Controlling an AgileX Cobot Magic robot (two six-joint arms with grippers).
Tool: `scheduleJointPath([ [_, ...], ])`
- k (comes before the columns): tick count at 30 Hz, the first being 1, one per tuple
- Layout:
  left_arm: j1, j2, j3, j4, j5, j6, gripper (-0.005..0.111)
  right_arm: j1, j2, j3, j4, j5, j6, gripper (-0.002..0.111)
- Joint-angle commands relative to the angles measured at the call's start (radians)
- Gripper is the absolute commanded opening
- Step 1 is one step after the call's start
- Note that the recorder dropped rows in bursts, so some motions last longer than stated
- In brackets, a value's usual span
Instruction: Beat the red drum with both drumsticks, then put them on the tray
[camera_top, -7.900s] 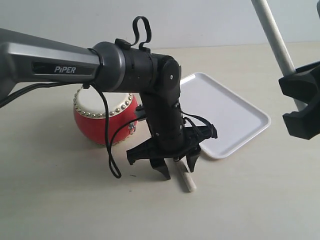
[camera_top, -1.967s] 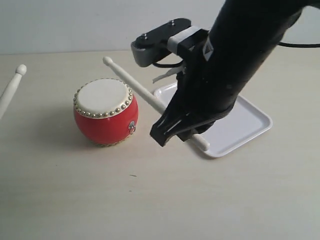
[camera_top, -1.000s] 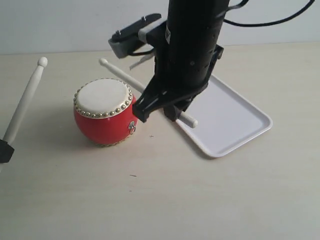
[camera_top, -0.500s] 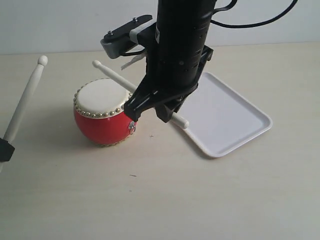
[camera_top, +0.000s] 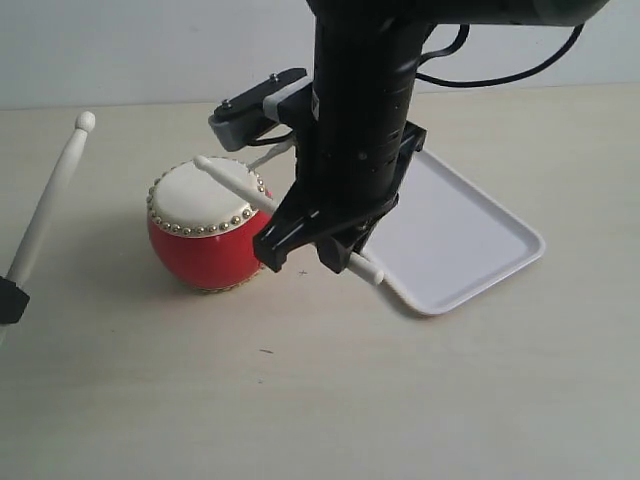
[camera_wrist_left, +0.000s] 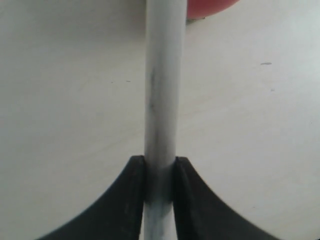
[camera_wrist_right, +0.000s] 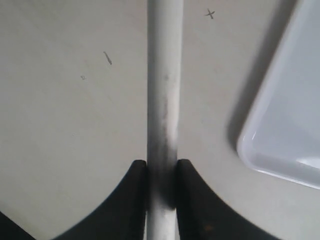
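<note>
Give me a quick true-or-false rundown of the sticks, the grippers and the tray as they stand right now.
1. The right gripper is shut on the right drumstick. True.
2. That stick's tip is over the cream head of the red drum. True.
3. One stick already lies on the tray. False: neither stick lies on it; both are in the grippers.
4. The left gripper is open and empty. False: it is shut on the left drumstick, which slants upward off to the side of the drum.
</note>
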Motion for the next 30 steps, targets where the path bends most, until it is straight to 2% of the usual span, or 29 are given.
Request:
scheduleJointPath([
  [1,-0.005,0.002,-0.001,-0.008,-0.003,0.002,0.0,-0.003,-0.068,-0.055,-0.017,-0.005,-0.007,0.0],
  [4,-0.005,0.002,-0.001,-0.008,-0.013,0.002,0.0,-0.003,-0.075,-0.056,0.001,-0.005,0.002,0.0],
  [7,-0.005,0.002,-0.001,-0.008,-0.013,0.002,0.0,-0.003,-0.017,0.027,0.089,-0.005,-0.014,0.0],
  [11,-0.005,0.002,-0.001,-0.008,-0.008,0.002,0.0,-0.003,0.047,0.065,0.038,-0.005,-0.005,0.0],
  [20,-0.005,0.008,-0.001,-0.023,-0.021,0.016,0.0,-0.003,-0.101,-0.069,-0.017,-0.005,0.02,0.0],
  [23,-0.052,0.069,-0.038,-0.013,0.014,0.042,0.0,-0.028,-0.13,-0.053,-0.052,-0.005,0.027,0.0],
  [26,-0.124,0.182,-0.1,0.079,0.1,-0.01,0.0,-0.066,-0.138,-0.006,-0.047,-0.005,0.027,0.0],
  [30,-0.161,0.299,-0.179,0.154,0.199,-0.066,0.0,-0.108,-0.149,0.047,-0.033,-0.005,-0.012,0.0],
])
